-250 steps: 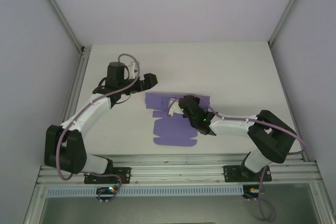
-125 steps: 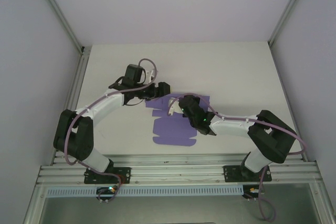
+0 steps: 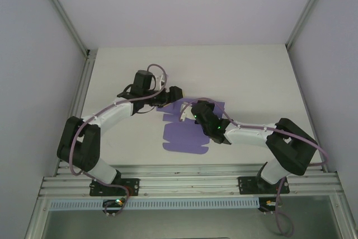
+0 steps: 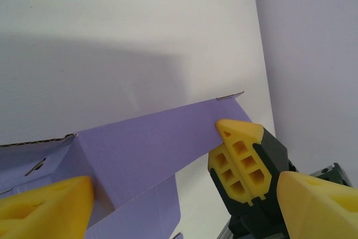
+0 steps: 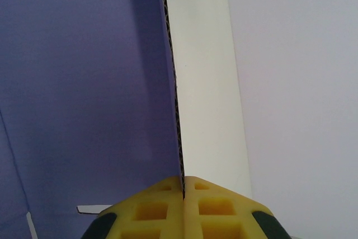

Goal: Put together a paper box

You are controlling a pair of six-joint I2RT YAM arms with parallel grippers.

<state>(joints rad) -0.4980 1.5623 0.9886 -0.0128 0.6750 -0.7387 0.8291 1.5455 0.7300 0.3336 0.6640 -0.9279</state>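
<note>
The left arm has been swung in to the far-left corner of the paper box (image 3: 184, 137), a die-cut purple sheet lying on the desk (image 3: 251, 76) with one panel lifted. That panel's edge is pinched tight in the right fingers (image 5: 212, 211), while the left fingers (image 4: 47, 205) are held spread wide around it. Should the left fingers be closed off the crease, the thin card could be buckled or dragged from the right-hand pinch.

A white table (image 3: 240, 71) takes up the middle of the frame, closed in by pale grey walls (image 3: 184, 4) at the top and both sides. Aluminium posts (image 3: 62, 12) slant from the upper corners. Ribbed metal rails (image 3: 190, 182) cross the bottom. The light is soft and even.
</note>
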